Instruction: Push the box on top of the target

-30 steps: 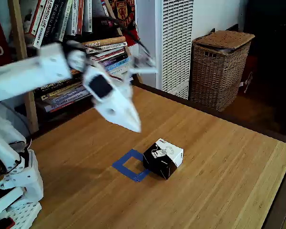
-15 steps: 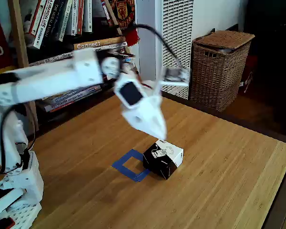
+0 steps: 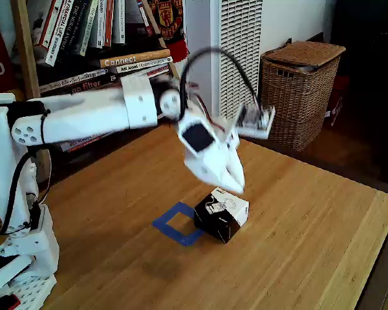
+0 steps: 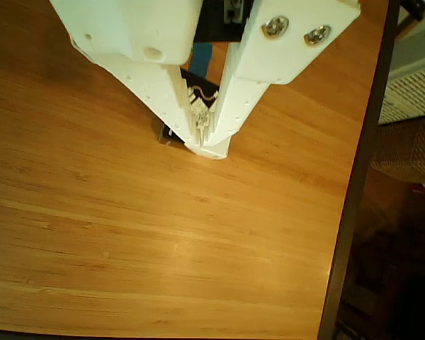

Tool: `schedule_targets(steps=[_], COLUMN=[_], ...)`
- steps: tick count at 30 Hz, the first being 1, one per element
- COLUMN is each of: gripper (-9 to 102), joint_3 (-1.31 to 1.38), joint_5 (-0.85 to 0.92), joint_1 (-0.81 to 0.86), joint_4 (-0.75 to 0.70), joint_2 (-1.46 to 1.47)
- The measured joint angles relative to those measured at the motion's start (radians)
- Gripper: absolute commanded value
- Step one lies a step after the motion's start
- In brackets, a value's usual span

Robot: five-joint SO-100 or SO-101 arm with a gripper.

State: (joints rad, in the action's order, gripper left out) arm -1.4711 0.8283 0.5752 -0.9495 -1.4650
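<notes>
Worktop (image 3: 297,258) is bare wood, takes up most of the fixed view; wicker basket (image 3: 297,90) sits off at 1 o'clock, well apart from the action. My arm (image 3: 84,119) reaches in from 9 o'clock, blurred.

The box (image 3: 222,214) sits near centre, black sides, white printed top. The target (image 3: 176,224) is the blue tape square at the box's 9 o'clock; the box's near-left edge touches or slightly overlaps the tape's right side, so most of the push is not yet done.

My end effector (image 3: 236,184) hangs just above the box, toward its 12 o'clock side. In the other view the end effector (image 4: 207,145) has its two fingers pressed together at the tips, nothing between them, with the box (image 4: 171,132) peeking out behind and a strip of blue tape at 12 o'clock.

Risks: I'm probably above the top face, not behind the far side — hard to tell through blur. Coming down here means hitting the top, tipping or skidding the box. An off-centre push would rotate it and leave it skewed across the tape.
</notes>
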Motion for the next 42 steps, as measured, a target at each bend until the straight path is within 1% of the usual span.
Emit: schedule_targets(steps=[6, 17, 30, 42], gripper=[0, 0, 0, 0], joint_3=[-0.034, -0.034, -0.034, -0.034], joint_5=[-0.012, -0.012, -0.012, 0.009], joint_1=[0.009, 0.009, 0.009, -0.002], joint_4=[0.124, 0.267, 0.376, 0.394], joint_2=[0.061, 0.186, 0.288, 0.321])
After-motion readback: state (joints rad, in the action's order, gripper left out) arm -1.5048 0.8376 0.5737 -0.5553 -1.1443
